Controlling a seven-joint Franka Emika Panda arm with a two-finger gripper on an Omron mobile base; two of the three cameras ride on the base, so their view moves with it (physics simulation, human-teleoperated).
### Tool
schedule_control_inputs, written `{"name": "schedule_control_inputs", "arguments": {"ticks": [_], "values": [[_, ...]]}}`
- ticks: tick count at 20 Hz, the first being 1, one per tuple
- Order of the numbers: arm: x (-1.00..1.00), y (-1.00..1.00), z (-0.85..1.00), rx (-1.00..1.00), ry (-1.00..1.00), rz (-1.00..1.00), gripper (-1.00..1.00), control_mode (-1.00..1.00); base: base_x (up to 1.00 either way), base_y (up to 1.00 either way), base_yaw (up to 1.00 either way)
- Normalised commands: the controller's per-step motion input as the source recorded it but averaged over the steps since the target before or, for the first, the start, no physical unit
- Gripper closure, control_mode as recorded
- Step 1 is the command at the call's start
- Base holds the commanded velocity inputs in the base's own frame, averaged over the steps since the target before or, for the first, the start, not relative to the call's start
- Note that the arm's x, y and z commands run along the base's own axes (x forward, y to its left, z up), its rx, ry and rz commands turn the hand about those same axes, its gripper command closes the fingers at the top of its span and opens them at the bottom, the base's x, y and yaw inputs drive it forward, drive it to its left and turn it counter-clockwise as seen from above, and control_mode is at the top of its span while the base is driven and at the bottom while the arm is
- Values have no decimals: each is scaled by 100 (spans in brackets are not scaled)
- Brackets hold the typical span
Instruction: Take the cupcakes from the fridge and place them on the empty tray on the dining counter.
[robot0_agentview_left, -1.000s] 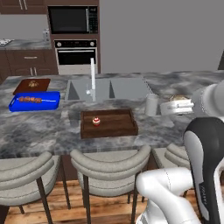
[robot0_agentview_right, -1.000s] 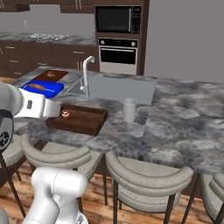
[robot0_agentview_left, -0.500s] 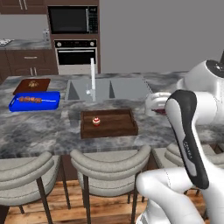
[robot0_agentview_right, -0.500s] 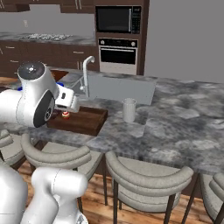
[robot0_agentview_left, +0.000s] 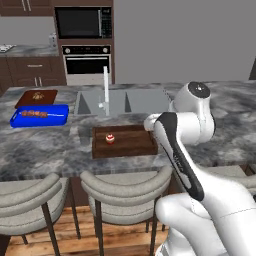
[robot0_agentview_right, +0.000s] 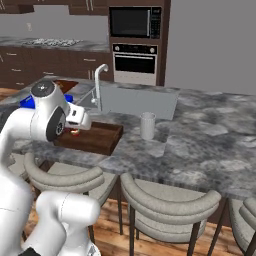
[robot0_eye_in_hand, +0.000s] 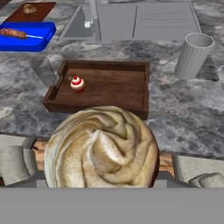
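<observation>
A tan-topped cupcake (robot0_eye_in_hand: 101, 148) looms at the bottom of the hand view, and my gripper (robot0_agentview_left: 150, 122) is shut on it, its fingertips hidden behind the frosting. The hand hovers short of the near edge of the dark wooden tray (robot0_agentview_left: 131, 145) on the dining counter (robot0_agentview_left: 50, 145); from the right it shows as gripper (robot0_agentview_right: 82, 120) above the tray (robot0_agentview_right: 100, 137). A red-topped cupcake (robot0_eye_in_hand: 77, 83) stands upright in the left part of the tray (robot0_eye_in_hand: 113, 94), also seen as cupcake (robot0_agentview_left: 110, 138). The fridge is out of view.
A bright blue tray (robot0_agentview_left: 39, 115) with skewered food and a reddish board (robot0_agentview_left: 36, 98) lie at the counter's left. The sink's faucet (robot0_agentview_left: 106, 90) rises behind the tray. A grey cup (robot0_eye_in_hand: 193, 55) stands to the tray's right. Beige stools (robot0_agentview_left: 35, 197) line the near edge.
The arm has swung in from the right side of the counter toward the tray, carrying the tan cupcake. The tray, red cupcake and cup stay put.
</observation>
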Motion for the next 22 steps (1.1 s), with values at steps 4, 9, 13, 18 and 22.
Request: {"name": "schedule_control_inputs", "arguments": {"ticks": [4, 9, 13, 18, 22], "values": [[72, 9, -40, -10, 9, -5, 100, -100, 0, 0, 0], [48, -15, -24, 0, 12, 0, 100, -100, 0, 0, 0], [50, -8, -27, 0, 10, 0, 100, -100, 0, 0, 0], [54, 0, -41, 0, 4, 0, 100, -100, 0, 0, 0], [49, 0, -44, 0, 4, 0, 100, -100, 0, 0, 0]]}}
